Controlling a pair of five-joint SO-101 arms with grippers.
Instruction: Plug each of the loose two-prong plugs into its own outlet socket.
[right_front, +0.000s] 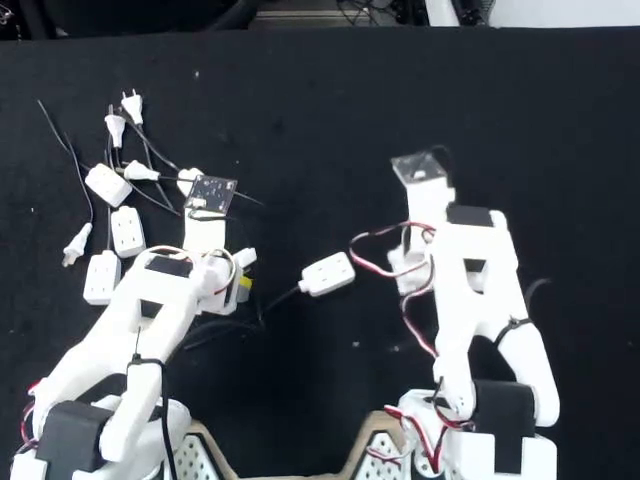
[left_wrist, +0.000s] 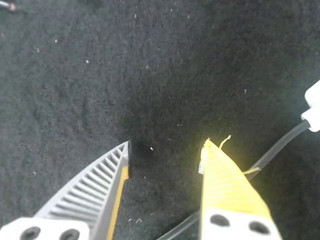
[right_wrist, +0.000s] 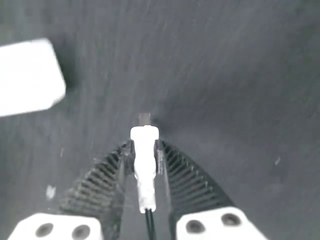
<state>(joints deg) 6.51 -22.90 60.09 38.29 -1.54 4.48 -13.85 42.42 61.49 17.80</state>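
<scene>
The two-prong plug (right_wrist: 144, 167), clamped in the right gripper (right_wrist: 145, 146), is to be squared to the outlet socket (right_wrist: 27, 77). The left gripper (left_wrist: 165, 150) is spread, empty.

Both arms are white printed shells. The left arm (right_front: 150, 320) and right arm (right_front: 480, 290) each carry black motor blocks (right_front: 70, 435) near the base. Red and white wires (right_front: 375, 250) loop off the right arm, and a black cable (right_front: 160, 430) runs down the left. The left hand (left_wrist: 167, 145) has one grey ribbed finger (left_wrist: 95, 190) edged in yellow and one covered in yellow tape (left_wrist: 227, 185), with a thread fraying at its tip. The right hand (right_wrist: 145, 145) has two dark ribbed fingers (right_wrist: 190, 185). White mounts (left_wrist: 50, 227) with paired screw holes sit behind the fingers. A small plate (right_front: 420, 168) tops each wrist, perhaps a camera mount.
</scene>
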